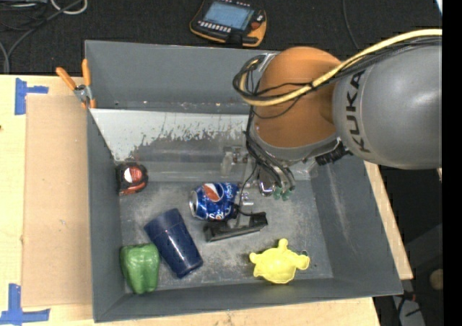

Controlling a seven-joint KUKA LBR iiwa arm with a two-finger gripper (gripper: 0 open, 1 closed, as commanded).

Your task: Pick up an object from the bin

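The crushed blue Pepsi can (213, 201) lies at centre frame, with the gripper (250, 195) low just right of it. I cannot tell its opening or hold. Probably the approach step; next, centring over the can.

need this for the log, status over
end effector low beside crushed blue metal soda can, mid-bin. flat black piece close by the can.

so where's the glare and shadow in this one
Camera view: glare sits as a bright band on the back wall of the bin; highlights on the crushed blue can; the orange wrist cover shines on top and shades the floor beneath it; the yellow toy and green pepper lie evenly lit.
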